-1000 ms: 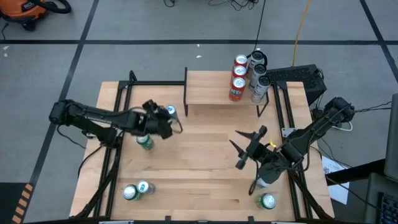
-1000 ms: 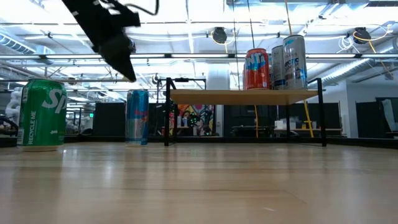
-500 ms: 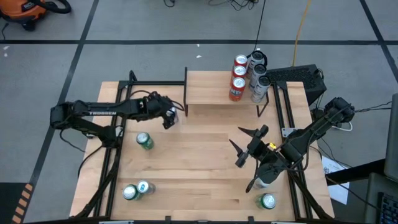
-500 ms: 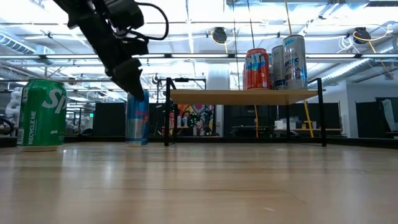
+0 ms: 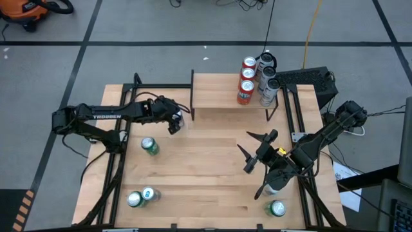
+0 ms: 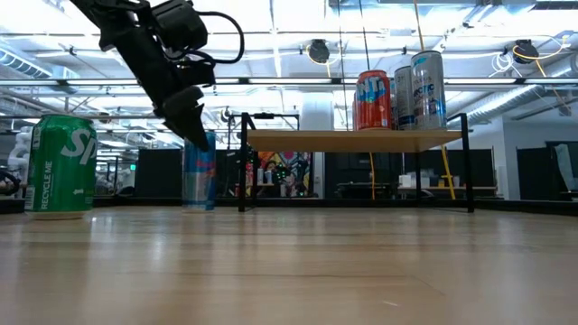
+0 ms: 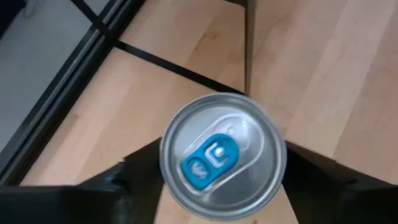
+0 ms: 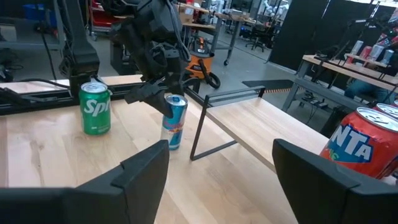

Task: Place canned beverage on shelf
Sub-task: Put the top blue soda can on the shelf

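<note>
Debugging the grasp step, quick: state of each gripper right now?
Left gripper: around the blue slim can, closing; grip cannot be told.
Right gripper: open, empty, above the table.

We see a light-wood table with a small raised shelf on black legs standing at its far edge. On the shelf's right end stand three orange cans and, beside them, what look like three silver cans. On the tabletop itself stand a slim blue can near the shelf's left legs, a green can, a pair of cans at the near left, and one green can at the near right.
</note>
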Tool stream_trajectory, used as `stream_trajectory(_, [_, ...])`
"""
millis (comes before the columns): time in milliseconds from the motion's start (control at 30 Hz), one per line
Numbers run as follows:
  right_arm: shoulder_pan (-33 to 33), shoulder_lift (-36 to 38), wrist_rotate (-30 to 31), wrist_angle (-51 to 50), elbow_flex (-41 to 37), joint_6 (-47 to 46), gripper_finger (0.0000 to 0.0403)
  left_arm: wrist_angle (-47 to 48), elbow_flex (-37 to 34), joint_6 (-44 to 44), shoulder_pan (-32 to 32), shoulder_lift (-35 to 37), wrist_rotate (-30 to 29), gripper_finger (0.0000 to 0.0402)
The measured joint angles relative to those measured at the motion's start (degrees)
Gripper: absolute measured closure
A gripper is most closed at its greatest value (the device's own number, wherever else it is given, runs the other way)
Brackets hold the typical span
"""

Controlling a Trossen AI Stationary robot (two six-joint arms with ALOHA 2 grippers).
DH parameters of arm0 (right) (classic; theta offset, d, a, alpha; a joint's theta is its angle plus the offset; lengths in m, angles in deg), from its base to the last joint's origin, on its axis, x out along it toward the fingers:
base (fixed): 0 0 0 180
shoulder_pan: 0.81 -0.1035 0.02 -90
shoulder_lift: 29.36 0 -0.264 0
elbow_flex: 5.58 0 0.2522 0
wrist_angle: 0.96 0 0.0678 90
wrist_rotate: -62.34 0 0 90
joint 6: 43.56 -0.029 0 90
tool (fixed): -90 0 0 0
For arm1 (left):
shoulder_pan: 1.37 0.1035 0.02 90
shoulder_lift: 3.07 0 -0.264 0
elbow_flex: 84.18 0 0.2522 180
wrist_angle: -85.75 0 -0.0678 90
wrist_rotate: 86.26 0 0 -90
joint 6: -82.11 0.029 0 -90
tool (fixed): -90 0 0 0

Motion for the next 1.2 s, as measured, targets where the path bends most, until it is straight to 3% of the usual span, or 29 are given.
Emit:
stream_trajectory(167, [0.0,0.0,-0.1,0.0,0.0,0.1,0.0126,4.0,2.1,0.9,-0.4,0.5,3.6,0.0187])
stream_trajectory(267, [0.0,0.2,-0.2,-0.7,0.0,0.6,0.0126,8.1,6.3,5.4,-2.6,1.8,8.1,0.0187])
stream_trajectory(567, [0.0,2.3,-0.2,-4.3,0.0,-0.2,0.0126,8.1,21.1,15.1,-6.5,0.8,10.4,0.0165])
stream_trajectory(900, [0.0,4.0,-0.3,-7.4,0.0,-2.8,0.0126,10.8,40.4,24.2,0.4,-13.0,15.7,0.0167])
stream_trajectory(1200, [-0.1,7.9,-0.4,-27.7,0.0,-21.5,0.0126,12.4,56.7,31.8,9.4,-27.2,26.1,0.0167])
